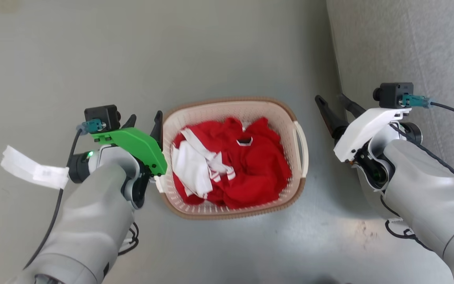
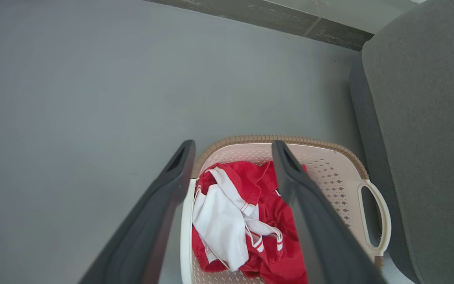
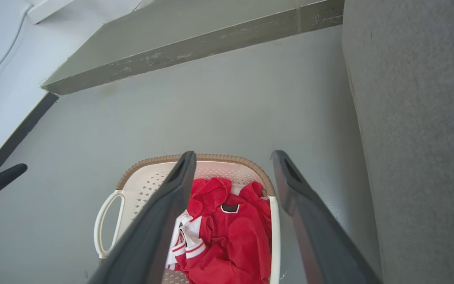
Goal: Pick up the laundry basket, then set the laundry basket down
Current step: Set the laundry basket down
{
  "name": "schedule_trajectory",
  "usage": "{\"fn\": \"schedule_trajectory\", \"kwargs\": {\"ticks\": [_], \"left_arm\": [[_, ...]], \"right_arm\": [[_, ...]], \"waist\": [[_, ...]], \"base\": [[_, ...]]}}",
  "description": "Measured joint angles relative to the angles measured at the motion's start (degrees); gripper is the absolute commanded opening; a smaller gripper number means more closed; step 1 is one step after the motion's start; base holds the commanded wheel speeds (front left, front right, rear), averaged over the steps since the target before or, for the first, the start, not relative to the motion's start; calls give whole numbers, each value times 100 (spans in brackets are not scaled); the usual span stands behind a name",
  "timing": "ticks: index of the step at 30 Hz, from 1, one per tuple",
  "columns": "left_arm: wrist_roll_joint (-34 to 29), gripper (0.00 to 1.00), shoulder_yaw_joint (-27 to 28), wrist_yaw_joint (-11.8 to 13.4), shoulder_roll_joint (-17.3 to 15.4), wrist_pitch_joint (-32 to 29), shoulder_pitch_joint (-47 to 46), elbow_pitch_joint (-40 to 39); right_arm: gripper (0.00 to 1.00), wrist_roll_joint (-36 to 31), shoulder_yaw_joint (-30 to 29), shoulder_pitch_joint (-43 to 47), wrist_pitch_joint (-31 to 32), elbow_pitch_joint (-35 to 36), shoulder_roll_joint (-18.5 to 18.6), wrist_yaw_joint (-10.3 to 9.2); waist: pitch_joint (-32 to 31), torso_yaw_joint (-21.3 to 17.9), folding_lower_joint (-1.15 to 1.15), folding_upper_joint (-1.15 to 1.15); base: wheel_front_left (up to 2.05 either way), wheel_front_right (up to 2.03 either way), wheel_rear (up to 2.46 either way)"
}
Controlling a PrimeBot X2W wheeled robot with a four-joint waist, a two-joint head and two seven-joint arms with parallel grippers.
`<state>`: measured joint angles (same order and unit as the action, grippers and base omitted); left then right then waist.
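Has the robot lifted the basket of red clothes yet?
Not yet. Done: nothing; the laundry basket sits on the floor. In hand: the left gripper, open, is at its left rim; the right gripper, open, hangs apart on its right side. Left: grab, lift, set down.

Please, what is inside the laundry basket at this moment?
Inside the laundry basket lies a crumpled red garment, with white fabric bearing red stripes on top. They cover the basket floor, so anything beneath them cannot be seen.
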<state>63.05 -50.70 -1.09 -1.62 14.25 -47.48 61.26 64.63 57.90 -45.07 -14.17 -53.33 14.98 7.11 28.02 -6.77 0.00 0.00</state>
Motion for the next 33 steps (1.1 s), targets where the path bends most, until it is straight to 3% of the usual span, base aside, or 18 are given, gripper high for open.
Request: {"fn": "schedule_trajectory", "kwargs": {"ticks": [20,33], "left_arm": [[-1013,100,1056,-12,-143,0,1175,-1145],[-1830,100,1804,172,-323,1,1839,-2229]], "right_arm": [[100,-788,-1348,1145,-1,939,180,0],[100,-1653,-2512,1798,-10,1861,292,-70]], "waist": [[-1531,322,0,0],[-2167,439,0,0]], "base": [[0,0,0],[0,0,0]]}}
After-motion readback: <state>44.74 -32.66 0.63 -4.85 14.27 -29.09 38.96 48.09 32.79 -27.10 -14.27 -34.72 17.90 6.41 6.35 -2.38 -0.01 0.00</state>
